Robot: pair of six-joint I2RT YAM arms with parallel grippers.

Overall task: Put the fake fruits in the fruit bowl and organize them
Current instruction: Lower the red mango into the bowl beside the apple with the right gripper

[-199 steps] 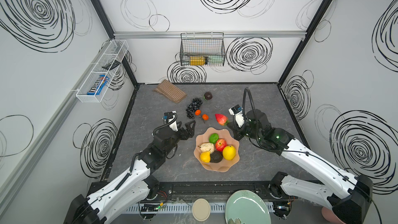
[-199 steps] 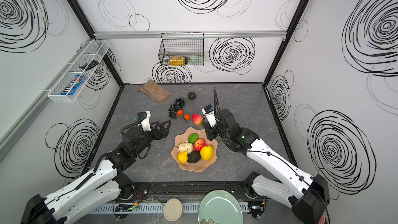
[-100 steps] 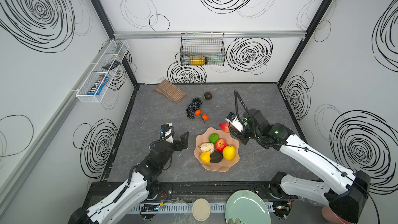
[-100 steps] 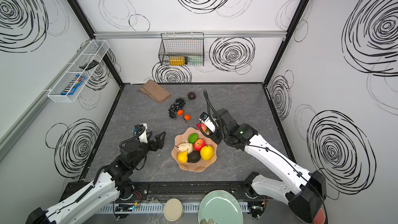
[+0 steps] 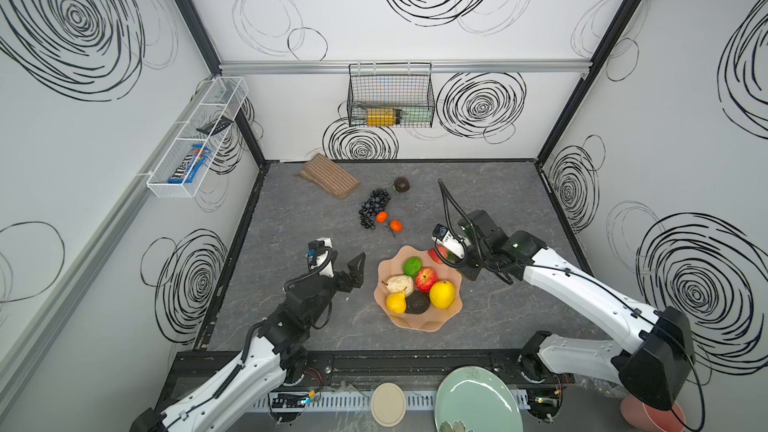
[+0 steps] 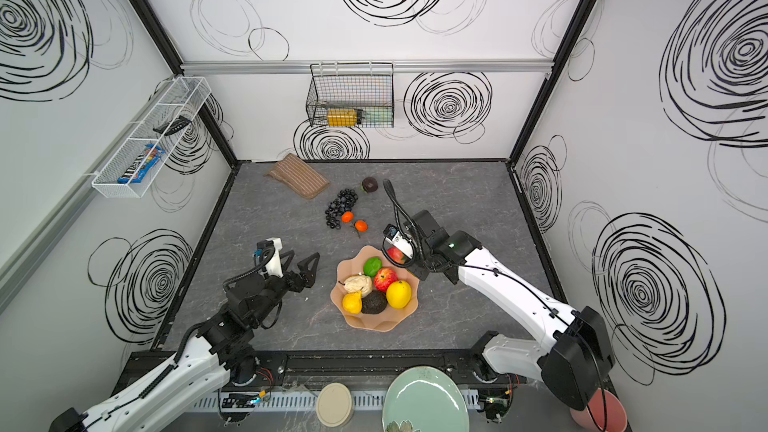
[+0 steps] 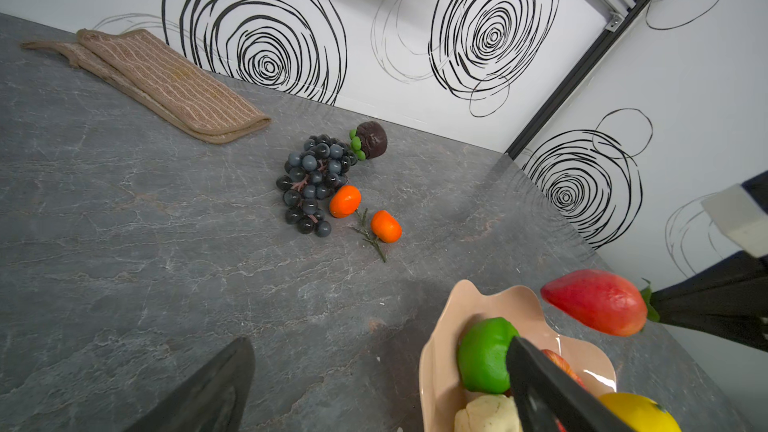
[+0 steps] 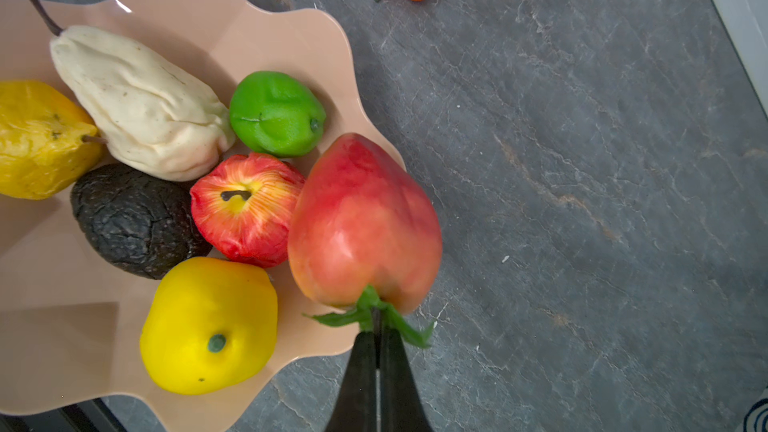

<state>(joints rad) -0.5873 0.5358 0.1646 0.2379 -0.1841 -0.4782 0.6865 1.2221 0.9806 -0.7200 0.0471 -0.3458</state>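
My right arm comes in from the right side with the elbow bent. My right pincer [image 8: 377, 326] points down toward the far-right edge of the wide peach-pink bowl with a wavy rim [image 5: 415, 324]. Its jaws are pressed together on the green leaf cap of a glossy red plastic strawberry [image 8: 363, 222], which hangs in the air at that rim.

My left arm lies low on the left. My left pincer [image 5: 343, 261] is spread wide and holds nothing, just beside the bowl.

Only the two wrist views show that I pinch the leaves and not the red body; in both top views my wrist camera hides this. The left wrist view shows the strawberry clear of the rim.

Inside the bowl lie a green lime [image 5: 412, 266], a red apple [image 5: 426, 279], a yellow lemon [image 5: 442, 294], a yellow pear [image 5: 396, 302], a dark avocado [image 5: 417, 303] and a beige wrinkled fruit [image 5: 400, 284]. Behind the bowl, on the grey table [image 5: 291, 222], lie a dark grape bunch [image 5: 374, 207], two orange tangerines [image 5: 382, 216] and a dark round fruit [image 5: 401, 184].
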